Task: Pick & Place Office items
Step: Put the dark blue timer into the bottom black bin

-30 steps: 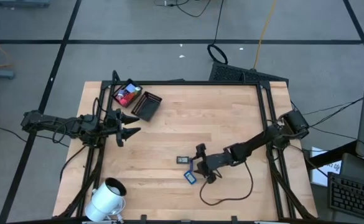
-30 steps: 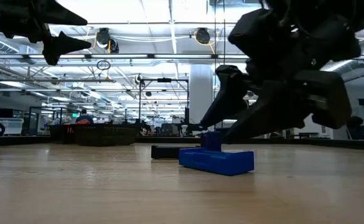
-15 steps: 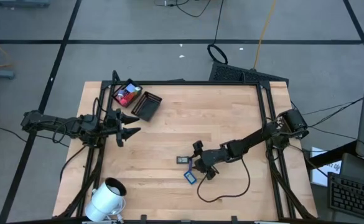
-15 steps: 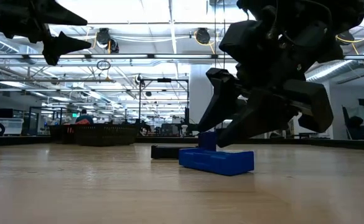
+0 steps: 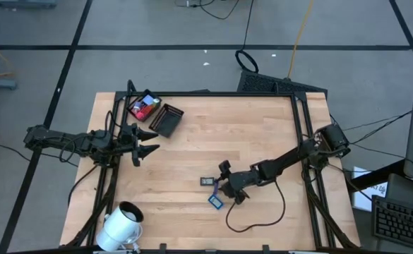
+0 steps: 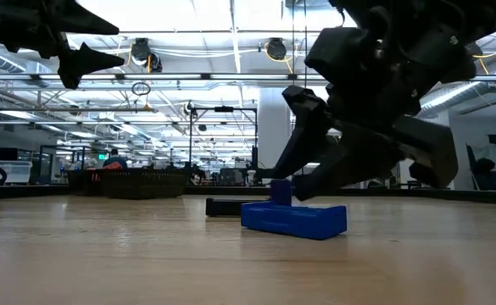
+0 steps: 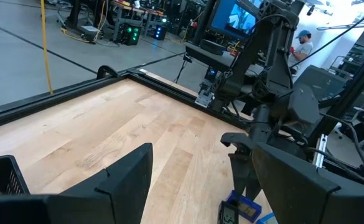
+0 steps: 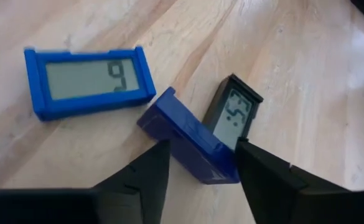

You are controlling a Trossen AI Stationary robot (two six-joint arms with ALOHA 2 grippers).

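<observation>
You get table (image 5: pixel 262 141) straight down from high, level from low, wrist views past each jaw pair; all share blue display (image 8: pixel 88 79).

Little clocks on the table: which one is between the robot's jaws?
The dark blue clock, tipped on its edge between the right gripper jaws. The lighter blue clock lies flat showing a 9; the black clock sits behind.

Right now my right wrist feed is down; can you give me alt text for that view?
The right gripper has its two dark fingers on either side of a dark blue item lying on the wooden table. A black clock showing digits lies against it, and a bright blue clock lies apart.
</observation>
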